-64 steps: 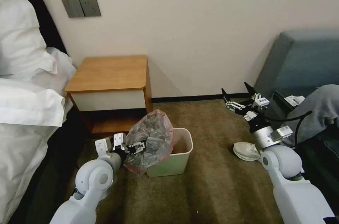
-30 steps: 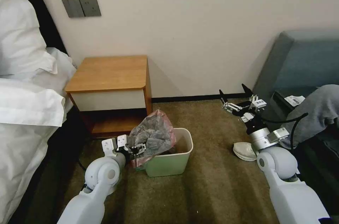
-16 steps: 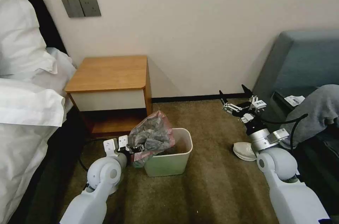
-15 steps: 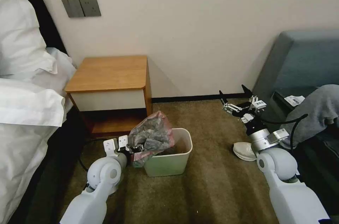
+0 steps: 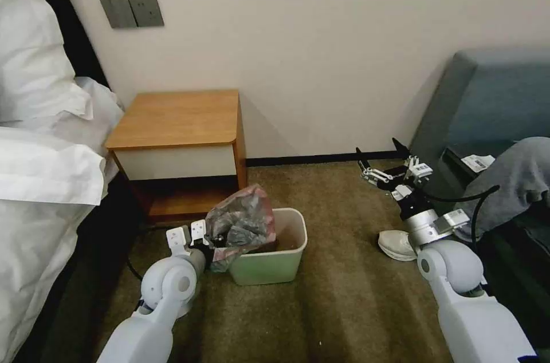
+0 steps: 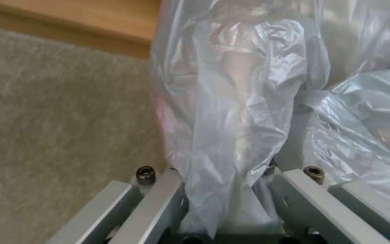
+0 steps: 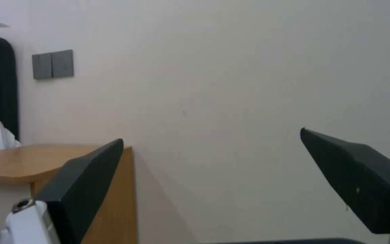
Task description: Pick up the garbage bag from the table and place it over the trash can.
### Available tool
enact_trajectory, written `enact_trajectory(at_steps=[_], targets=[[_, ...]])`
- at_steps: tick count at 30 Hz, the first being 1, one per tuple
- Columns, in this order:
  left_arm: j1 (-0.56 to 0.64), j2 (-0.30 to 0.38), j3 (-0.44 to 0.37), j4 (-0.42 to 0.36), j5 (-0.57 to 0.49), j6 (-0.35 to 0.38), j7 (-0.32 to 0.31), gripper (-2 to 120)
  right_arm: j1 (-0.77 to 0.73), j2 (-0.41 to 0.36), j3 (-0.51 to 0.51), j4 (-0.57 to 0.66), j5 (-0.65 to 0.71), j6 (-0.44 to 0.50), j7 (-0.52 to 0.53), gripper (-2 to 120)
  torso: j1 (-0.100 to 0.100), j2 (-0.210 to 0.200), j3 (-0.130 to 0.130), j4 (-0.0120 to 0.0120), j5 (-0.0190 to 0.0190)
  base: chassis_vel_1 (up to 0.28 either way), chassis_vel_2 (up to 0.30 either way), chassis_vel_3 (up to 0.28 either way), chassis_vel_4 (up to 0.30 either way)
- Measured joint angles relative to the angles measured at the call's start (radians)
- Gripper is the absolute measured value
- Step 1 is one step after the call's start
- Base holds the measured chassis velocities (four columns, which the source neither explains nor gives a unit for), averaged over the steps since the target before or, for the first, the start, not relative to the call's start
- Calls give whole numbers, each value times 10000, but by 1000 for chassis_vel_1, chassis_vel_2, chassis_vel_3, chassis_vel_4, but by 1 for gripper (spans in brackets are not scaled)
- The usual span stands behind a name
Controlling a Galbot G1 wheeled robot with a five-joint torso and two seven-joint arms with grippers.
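Note:
The garbage bag (image 5: 240, 221) is bunched, grey with a pink-red edge, and hangs over the left rim of the pale trash can (image 5: 268, 268) on the carpet. My left gripper (image 5: 216, 243) is low beside the can's left side, shut on the bag. In the left wrist view the crinkled bag (image 6: 240, 101) runs down between the closed fingers of that gripper (image 6: 229, 203). My right gripper (image 5: 382, 158) is held open above the carpet to the right, far from the can; the right wrist view has its dark fingertips spread wide (image 7: 222, 162). The table (image 5: 177, 119) stands behind the can, its top bare.
A bed with white pillows (image 5: 40, 139) lies along the left. A blue-grey sofa (image 5: 492, 99) with a person's grey-trousered leg is on the right, and a white shoe (image 5: 396, 245) sits on the floor by my right arm. Open carpet (image 5: 344, 294) lies in front.
My left gripper has come down a little and closed on the bag. The can has slid slightly to the left. The right arm has barely moved.

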Motion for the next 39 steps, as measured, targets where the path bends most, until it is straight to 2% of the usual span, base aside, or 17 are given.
enact_trajectory(at_steps=[7, 9, 12, 14, 16, 18, 19, 23, 31, 36, 39], targets=[[150, -65, -10, -246, 90, -270, 170, 7, -4, -9, 6, 134, -5, 1, 0, 100, 0, 0, 0, 0, 0, 0, 0, 0, 0], [397, -96, -12, -470, 689, -902, 599, 7, -252, -75, -25, 627, 291, -82, 23, 100, -1, 0, 0, 1, 0, 0, 0, 0, 0], [567, -117, -10, -590, 1100, -1332, 854, 7, -577, -173, -122, 1129, 720, -203, 47, 100, 0, 0, 0, 1, -1, 0, 0, 0, 0], [767, -185, -20, -721, 1649, -1999, 1194, 7, -1069, -303, -305, 1772, 1167, -353, 44, 100, 0, 0, -1, 0, -1, 0, 0, 0, 0], [801, -203, -29, -737, 1766, -2151, 1269, 7, -1167, -322, -355, 1895, 1248, -385, 41, 100, -1, -1, 0, 0, -2, 0, 0, 0, 0], [957, -302, -68, -742, 2324, -2937, 1624, 7, -1627, -358, -666, 2430, 1681, -595, -11, 100, -1, 0, -1, 0, -2, 0, 0, 0, 0], [957, -302, -68, -742, 2324, -2937, 1624, 7, -1627, -358, -666, 2430, 1681, -595, -11, 100, -1, 0, -1, 0, -2, 0, 0, 0, 0], [1148, -367, -96, -745, 2757, -3826, 2195, 7, -2016, -419, -1604, 2811, 2483, -1045, 19, 100, -1, 0, -1, 0, -2, 0, 0, 0, 0], [1259, -348, -135, -725, 3162, -4552, 2811, 7, -1644, -627, -2917, 2383, 3250, -1462, 394, 100, -1, 0, 0, 0, -1, 0, 0, 0, 0], [1286, -334, -245, -641, 3533, -5066, 3173, 7, -923, -825, -3821, 2185, 4274, -2087, 1627, 100, -2, 0, 0, 1, -1, 0, 0, 0, 0], [1289, -335, -257, -635, 3620, -5122, 3226, 7, -659, -870, -4049, 2170, 4330, -2205, 1871, 100, -1, 0, 0, 1, -1, 0, 0, 0, 0]])
